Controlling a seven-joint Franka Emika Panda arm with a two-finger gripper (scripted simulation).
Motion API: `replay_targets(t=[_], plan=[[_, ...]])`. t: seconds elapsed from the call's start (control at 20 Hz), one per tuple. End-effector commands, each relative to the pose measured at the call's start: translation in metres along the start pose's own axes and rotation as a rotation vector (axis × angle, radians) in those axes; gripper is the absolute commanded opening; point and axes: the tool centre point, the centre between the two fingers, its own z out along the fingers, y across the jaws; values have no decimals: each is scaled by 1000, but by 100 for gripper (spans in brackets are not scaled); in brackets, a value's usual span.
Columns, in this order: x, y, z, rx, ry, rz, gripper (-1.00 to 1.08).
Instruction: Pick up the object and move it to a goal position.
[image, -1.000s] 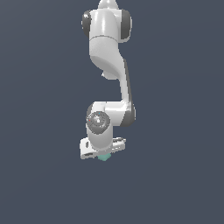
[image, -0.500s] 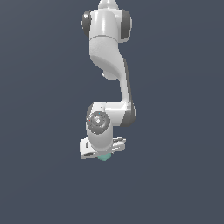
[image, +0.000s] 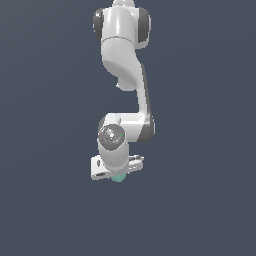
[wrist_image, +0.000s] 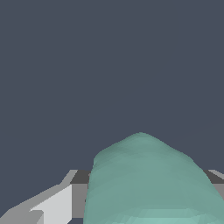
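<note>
Block (wrist_image: 148, 183) sits right between my end effector (image: 117, 176) fingers, and I think they hold it tight. I should carry it slowly and keep squeezing.

worktop (image: 45, 210): flat uniform dark grey-blue fill across both views, no edge or seam visible. can't tell if the teal object (image: 118, 178) under the arm actually rests on it.
</note>
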Motion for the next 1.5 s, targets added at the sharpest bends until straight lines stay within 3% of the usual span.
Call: replay_targets(t=[0.0, 0.5, 1.45], plan=[[-3, 1, -8, 0, 1, 0, -100], [-30, 4, -66, 0, 1, 0, -100], [-114, 16, -259, 0, 1, 0, -100]])
